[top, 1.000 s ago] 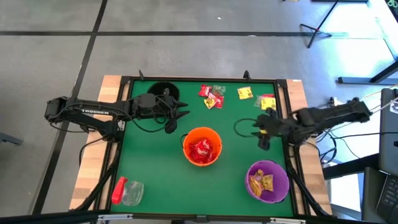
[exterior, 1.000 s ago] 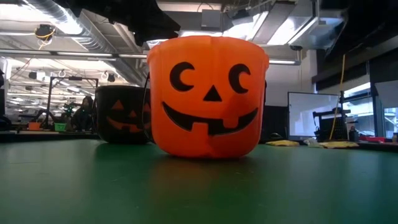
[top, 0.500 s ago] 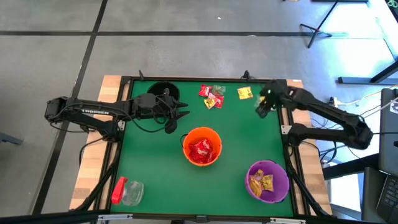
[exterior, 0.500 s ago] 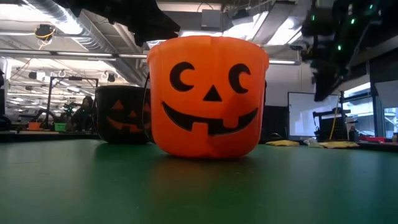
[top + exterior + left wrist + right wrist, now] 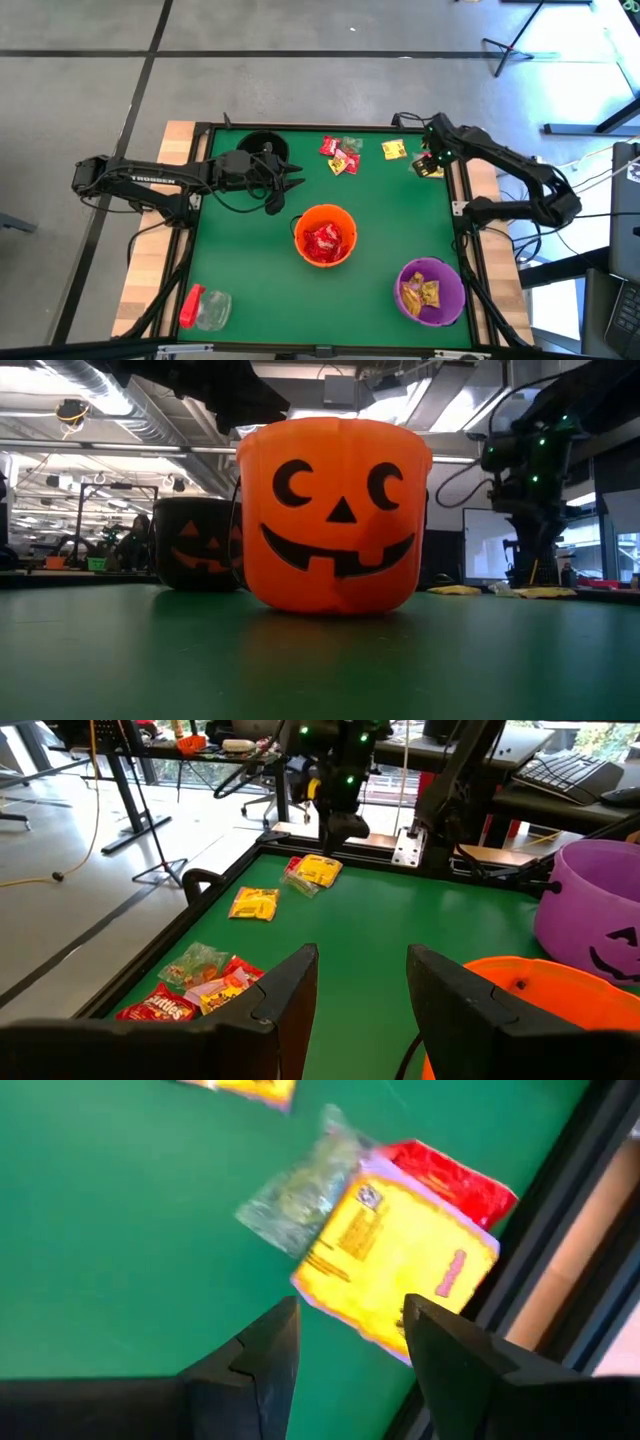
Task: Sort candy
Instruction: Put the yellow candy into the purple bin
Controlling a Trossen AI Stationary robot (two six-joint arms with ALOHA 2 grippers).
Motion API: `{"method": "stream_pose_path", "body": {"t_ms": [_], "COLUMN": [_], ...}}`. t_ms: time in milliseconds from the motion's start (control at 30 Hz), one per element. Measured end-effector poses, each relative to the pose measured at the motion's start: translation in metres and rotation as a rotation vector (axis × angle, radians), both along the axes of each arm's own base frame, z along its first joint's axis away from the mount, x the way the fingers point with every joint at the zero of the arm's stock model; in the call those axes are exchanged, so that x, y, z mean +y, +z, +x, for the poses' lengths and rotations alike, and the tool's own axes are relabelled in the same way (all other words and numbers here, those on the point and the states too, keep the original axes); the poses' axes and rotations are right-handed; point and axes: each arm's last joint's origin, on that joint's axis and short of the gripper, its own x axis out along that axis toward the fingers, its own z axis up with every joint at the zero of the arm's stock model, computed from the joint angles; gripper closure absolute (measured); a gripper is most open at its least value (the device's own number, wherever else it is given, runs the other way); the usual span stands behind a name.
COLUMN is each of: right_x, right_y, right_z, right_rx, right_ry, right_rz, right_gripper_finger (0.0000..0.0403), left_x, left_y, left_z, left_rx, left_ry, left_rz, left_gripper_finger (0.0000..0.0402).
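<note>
Wrapped candy lies along the table's far edge: a red and greenish heap (image 5: pixel 340 156), a single yellow packet (image 5: pixel 394 149), and a small pile (image 5: pixel 434 167) in the far right corner. The right wrist view shows that pile as a yellow packet (image 5: pixel 400 1260) lying on a red one (image 5: pixel 452 1183) and a greenish one (image 5: pixel 297 1198). My right gripper (image 5: pixel 350 1350) is open and points down just over the yellow packet, its fingers apart from it. My left gripper (image 5: pixel 362 980) is open and hangs beside the black bucket (image 5: pixel 262 146).
An orange pumpkin bucket (image 5: pixel 325 235) with red candy stands mid-table. A purple bucket (image 5: pixel 431 291) with yellow candy stands near the right edge. A red-capped clear jar (image 5: pixel 205 308) lies at the near left corner. The table's raised black rim (image 5: pixel 452 170) runs close beside the corner pile.
My right arm has swung from mid-table, beside the orange bucket's right, toward the far right corner. It has then come down over the candy pile there. The left arm has kept still.
</note>
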Motion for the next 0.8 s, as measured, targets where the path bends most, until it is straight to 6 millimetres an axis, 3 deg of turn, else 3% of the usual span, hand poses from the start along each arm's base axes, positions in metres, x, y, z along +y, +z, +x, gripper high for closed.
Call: {"method": "stream_pose_path", "body": {"t_ms": [467,800], "right_x": [-0.016,-0.014], "right_y": [-0.045,-0.052], "right_z": [0.019,0.024], "right_rx": [0.192,0.28], "right_ry": [-0.035,-0.013], "right_rz": [0.098,0.096], "right_gripper_finger": [0.0223,0.0235], "left_x": [0.0,-0.002], "left_y": [0.0,-0.001], "left_z": [0.0,0.0], "left_rx": [0.003,0.007], "left_ry": [0.0,-0.008], "left_rz": [0.0,-0.001], "left_gripper_finger": [0.0253,0.0253]}}
